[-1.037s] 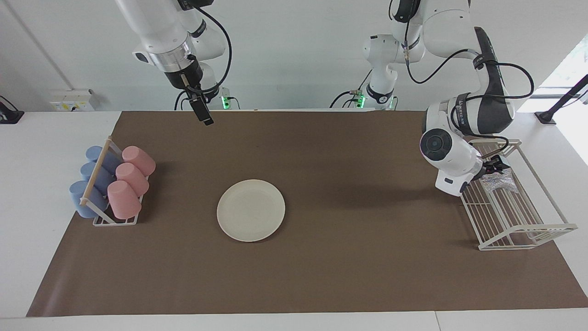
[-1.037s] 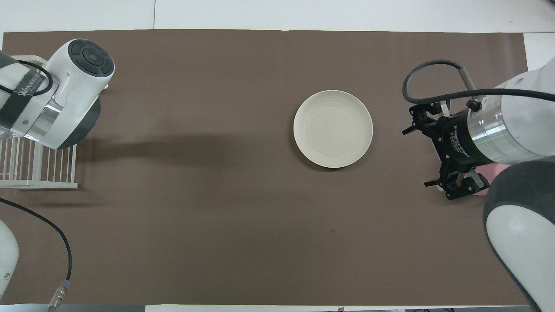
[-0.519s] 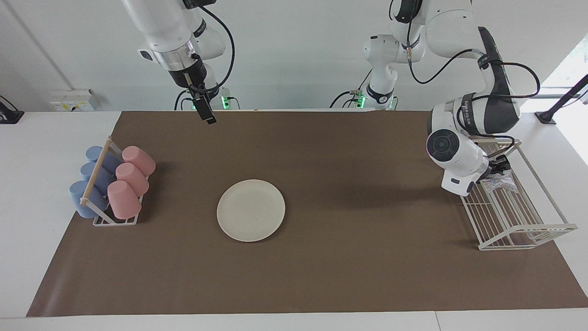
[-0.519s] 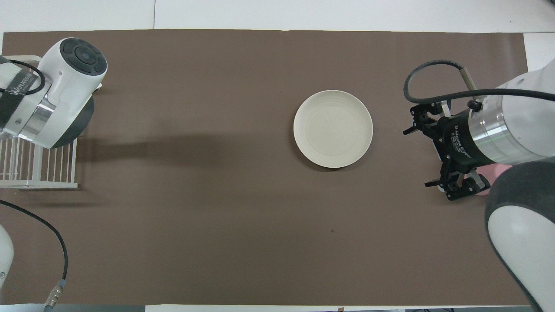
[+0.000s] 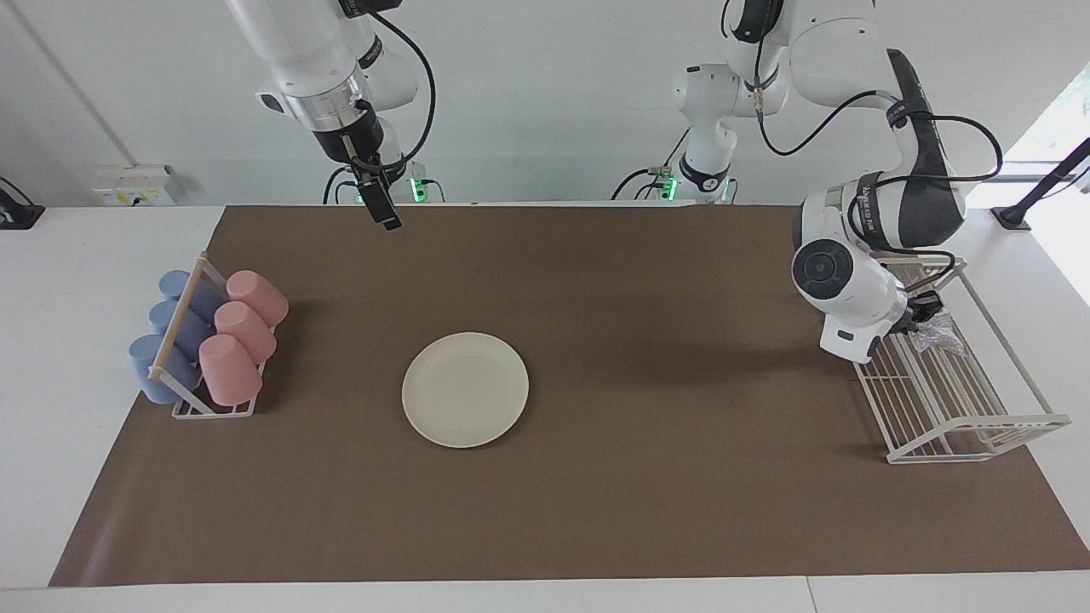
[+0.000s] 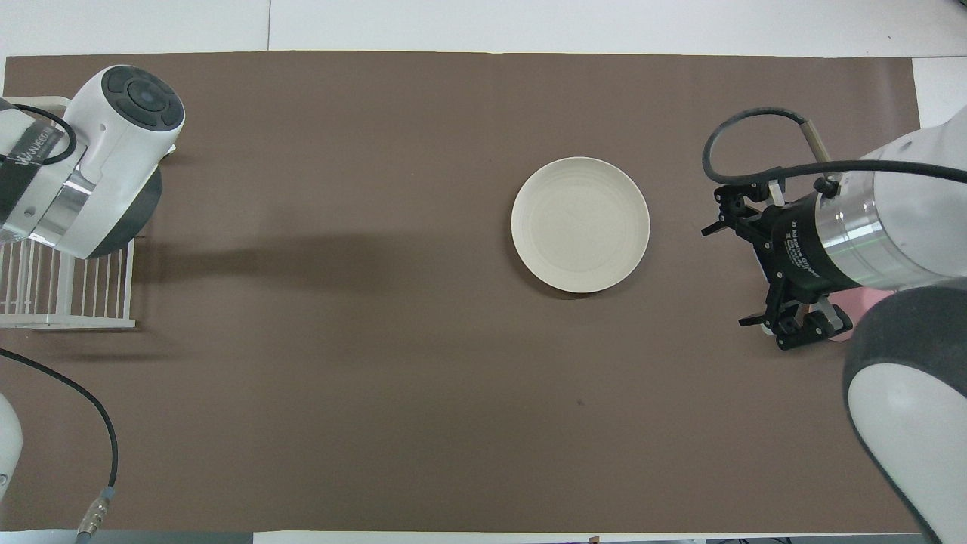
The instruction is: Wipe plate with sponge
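Observation:
The cream-white plate (image 5: 465, 389) (image 6: 580, 224) lies flat on the brown mat, nearer the right arm's end. The silvery crinkled sponge (image 5: 938, 329) sits in the white wire rack at the left arm's end, at the rack's end nearest the robots. My left gripper (image 5: 924, 312) reaches into the rack and is shut on the sponge. In the overhead view the left wrist (image 6: 113, 151) hides both. My right gripper (image 5: 385, 220) (image 6: 729, 273) hangs open and empty in the air, over the mat between the plate and the cup rack.
The white wire rack (image 5: 954, 400) (image 6: 68, 287) stands at the left arm's end of the mat. A small rack with pink and blue cups (image 5: 209, 340) stands at the right arm's end. The brown mat (image 5: 647, 511) covers most of the table.
The left gripper has closed on the sponge, which now looks pinched and drawn in toward the fingers. The right arm barely moved.

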`<action>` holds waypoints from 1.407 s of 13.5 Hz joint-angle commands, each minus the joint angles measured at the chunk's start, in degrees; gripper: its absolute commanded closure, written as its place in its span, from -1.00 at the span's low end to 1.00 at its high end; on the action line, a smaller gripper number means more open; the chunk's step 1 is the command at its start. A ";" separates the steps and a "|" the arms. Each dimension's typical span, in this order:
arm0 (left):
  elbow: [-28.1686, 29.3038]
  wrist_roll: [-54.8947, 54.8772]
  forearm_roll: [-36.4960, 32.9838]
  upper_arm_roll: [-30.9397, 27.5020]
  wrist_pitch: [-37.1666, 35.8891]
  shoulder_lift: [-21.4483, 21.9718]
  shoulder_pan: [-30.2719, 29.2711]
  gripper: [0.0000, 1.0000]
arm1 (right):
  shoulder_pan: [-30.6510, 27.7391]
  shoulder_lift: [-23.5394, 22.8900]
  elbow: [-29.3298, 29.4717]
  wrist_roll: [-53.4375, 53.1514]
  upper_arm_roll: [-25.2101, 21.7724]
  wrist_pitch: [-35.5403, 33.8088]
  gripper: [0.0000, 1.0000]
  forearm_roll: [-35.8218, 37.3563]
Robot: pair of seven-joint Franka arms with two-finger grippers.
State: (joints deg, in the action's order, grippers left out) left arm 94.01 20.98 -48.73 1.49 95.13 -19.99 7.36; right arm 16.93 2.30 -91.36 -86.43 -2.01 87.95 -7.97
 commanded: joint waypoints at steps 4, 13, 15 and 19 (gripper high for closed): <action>-12.50 -1.20 13.53 0.27 -8.62 0.74 -0.42 1.00 | 2.48 -11.14 16.34 -7.93 0.86 -7.76 -1.00 -0.47; -20.53 0.99 63.60 -0.25 -17.35 6.97 -7.25 1.00 | 8.82 -14.87 21.66 -14.73 1.22 -10.34 -1.00 0.41; -20.10 4.15 74.79 -0.26 -16.48 7.94 -10.16 1.00 | 8.82 -14.25 20.88 -14.91 1.22 -10.16 -1.00 0.32; -2.92 3.38 92.99 -0.08 -9.72 16.44 -12.28 1.00 | 8.91 -12.85 18.16 -14.47 1.13 -9.38 -1.00 0.06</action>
State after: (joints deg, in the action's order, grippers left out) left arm 78.76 24.39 37.23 0.97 80.32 -10.27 -4.37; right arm 26.07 -12.38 -70.31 -100.15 -1.08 78.01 -7.89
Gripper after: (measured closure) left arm 0.974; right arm 0.000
